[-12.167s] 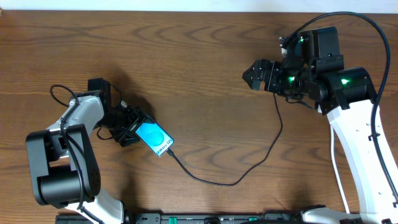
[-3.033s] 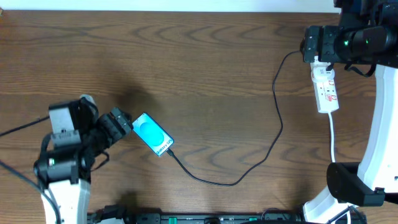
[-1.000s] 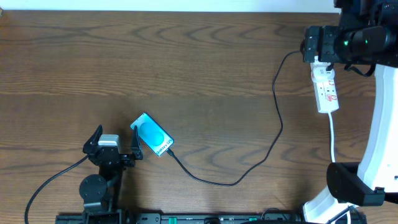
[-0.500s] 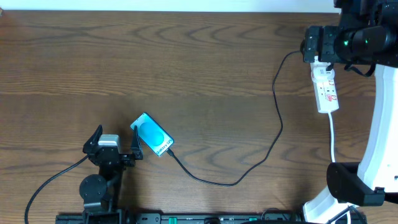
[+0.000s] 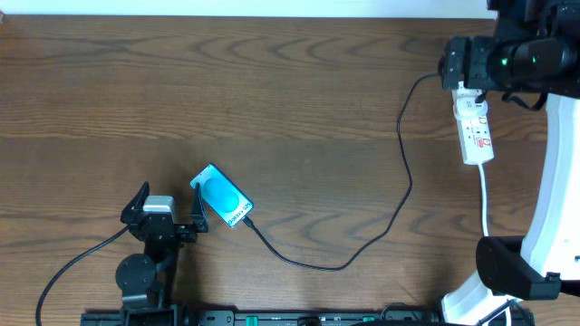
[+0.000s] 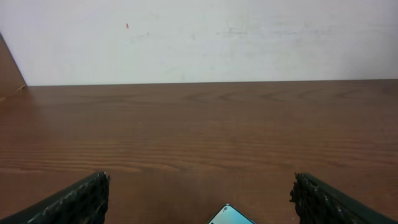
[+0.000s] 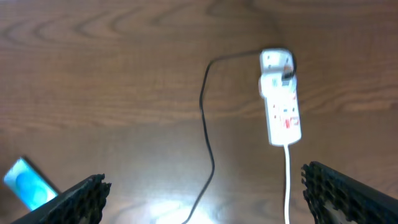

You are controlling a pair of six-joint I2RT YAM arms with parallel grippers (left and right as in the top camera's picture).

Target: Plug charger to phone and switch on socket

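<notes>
The phone (image 5: 222,196) lies flat at the front left with its cyan screen up. One corner of it shows in the left wrist view (image 6: 230,216). The black charger cable (image 5: 399,195) runs from the phone's lower right end, where its tip meets the phone, up to the far end of the white socket (image 5: 474,131). My left gripper (image 5: 168,206) is open and empty, just left of the phone. My right gripper (image 7: 205,177) is open and empty, high above the table. It looks down on the socket (image 7: 282,106), the cable (image 7: 207,134) and the phone (image 7: 28,183).
The right arm's wrist (image 5: 498,59) hangs over the socket's far end. The socket's white cord (image 5: 485,195) runs toward the front right past the right arm's base (image 5: 507,272). A pale wall (image 6: 199,37) stands behind the table's far edge.
Since 12 s ago my left gripper has risen, turned and opened wider. My right arm moved to the far right, above the socket. Only my right gripper moved in the last second.
</notes>
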